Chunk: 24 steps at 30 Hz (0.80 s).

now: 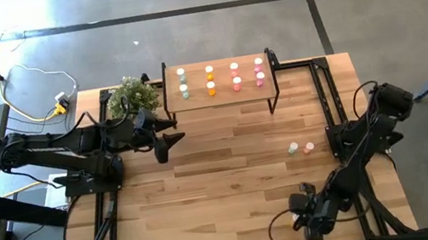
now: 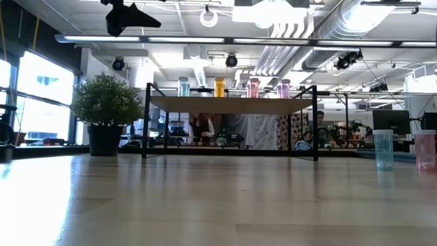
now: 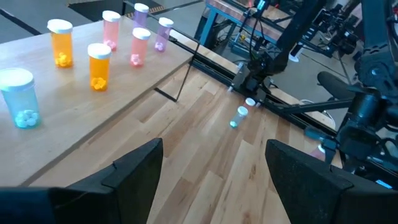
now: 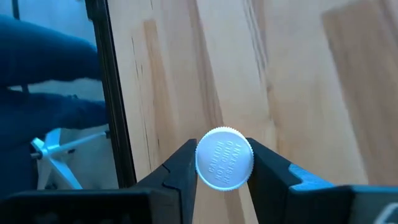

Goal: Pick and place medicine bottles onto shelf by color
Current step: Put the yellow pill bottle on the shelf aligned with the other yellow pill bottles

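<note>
The shelf (image 1: 224,99), a light-wood board on black legs, stands at the table's far side. It carries pale green (image 1: 182,83), orange (image 1: 210,80), red-pink (image 1: 235,75) and pink (image 1: 259,71) bottles in pairs. A pale green bottle (image 1: 293,149) and a pink one (image 1: 309,147) stand upright on the table at the right. My left gripper (image 3: 214,168) is open and empty, in the air near the shelf's left near corner (image 1: 163,150). My right gripper (image 1: 306,209), near the table's front edge, is shut on a white-capped bottle (image 4: 224,158). My right gripper pinches the bottle's white cap (image 4: 224,158) between its two fingers (image 4: 180,169), one on each side of the cap's rim. The cap's top faces the wrist camera and hides the body and its colour. Whether the bottle rests on the table, I cannot tell.
A potted plant (image 1: 132,94) stands at the shelf's left end. Black frame rails (image 1: 325,102) run along the table's right side and the front edge (image 4: 109,93). The table's bare wood (image 1: 225,187) lies between the two arms.
</note>
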Each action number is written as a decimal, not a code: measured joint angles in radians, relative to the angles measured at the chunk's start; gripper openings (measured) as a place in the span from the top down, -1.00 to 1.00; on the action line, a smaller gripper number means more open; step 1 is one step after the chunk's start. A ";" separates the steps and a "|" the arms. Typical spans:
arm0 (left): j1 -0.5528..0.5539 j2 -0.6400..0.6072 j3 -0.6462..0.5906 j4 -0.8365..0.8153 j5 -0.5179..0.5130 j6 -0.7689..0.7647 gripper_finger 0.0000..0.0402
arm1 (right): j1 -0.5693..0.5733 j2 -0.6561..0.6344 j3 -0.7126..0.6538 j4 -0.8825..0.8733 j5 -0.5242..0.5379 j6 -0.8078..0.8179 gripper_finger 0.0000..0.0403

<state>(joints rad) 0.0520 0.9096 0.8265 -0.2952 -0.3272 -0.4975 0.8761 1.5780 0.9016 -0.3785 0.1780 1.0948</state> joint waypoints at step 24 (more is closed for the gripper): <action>0.174 0.000 0.000 -0.034 0.122 0.208 -0.37 | -0.502 -0.101 0.163 -0.016 -0.057 -0.426 0.49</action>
<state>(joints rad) 0.2259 0.9096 0.8261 -0.3296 -0.2053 -0.2898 0.3744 1.4775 1.0643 -0.3941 0.1205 0.6691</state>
